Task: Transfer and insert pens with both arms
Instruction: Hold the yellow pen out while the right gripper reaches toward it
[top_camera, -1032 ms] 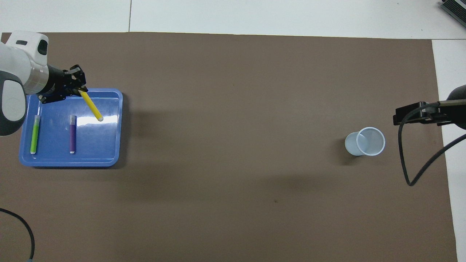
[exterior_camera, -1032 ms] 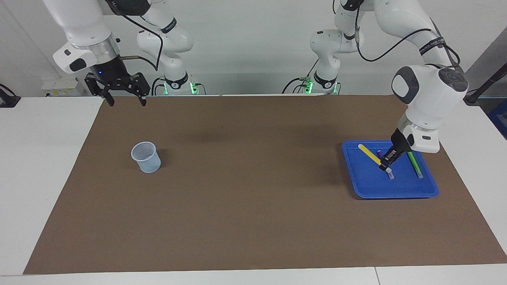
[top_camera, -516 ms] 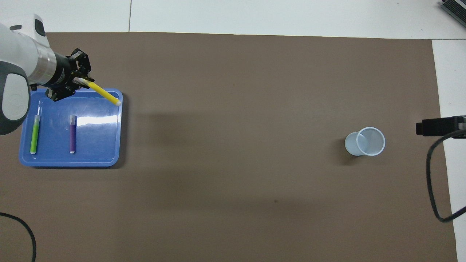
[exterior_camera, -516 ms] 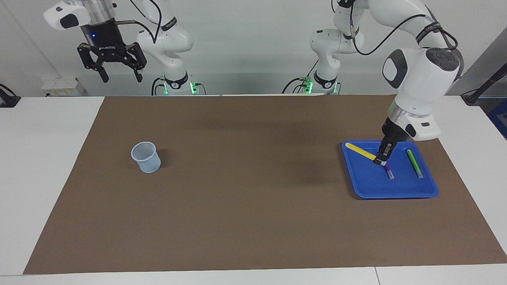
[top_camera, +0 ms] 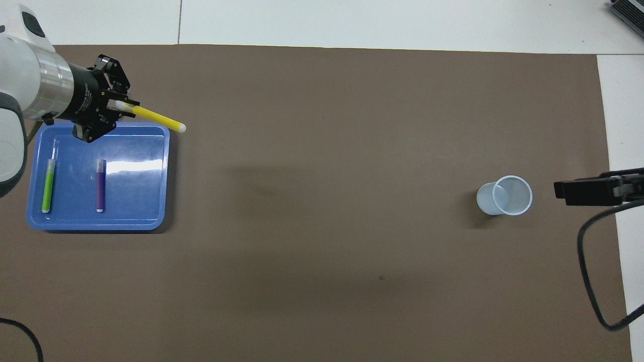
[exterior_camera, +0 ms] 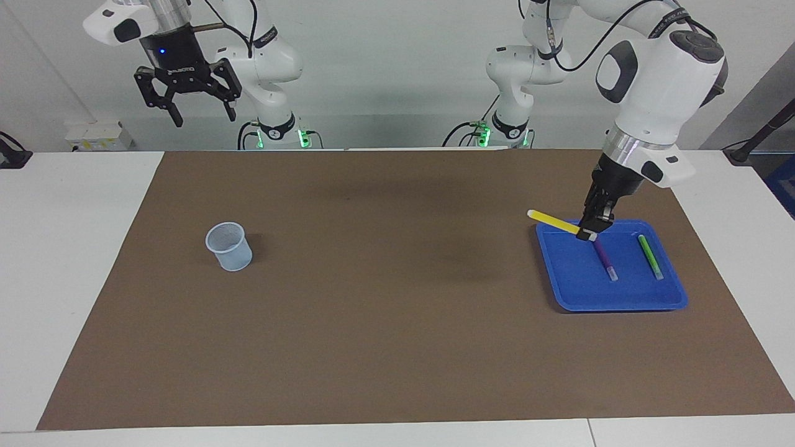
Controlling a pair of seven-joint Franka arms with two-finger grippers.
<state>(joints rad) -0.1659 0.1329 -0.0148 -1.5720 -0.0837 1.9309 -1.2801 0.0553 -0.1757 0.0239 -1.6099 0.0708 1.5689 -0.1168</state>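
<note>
White table [exterior_camera: 74, 261], brown mat [exterior_camera: 385, 323]; pale wall [exterior_camera: 385, 62], perhaps socket box [exterior_camera: 99, 136].

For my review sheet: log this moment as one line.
left hand: shut on yellow pen, lifted over blue tray | right hand: open, raised, moving | purple pen, green pen: in tray | cup: empty
</note>
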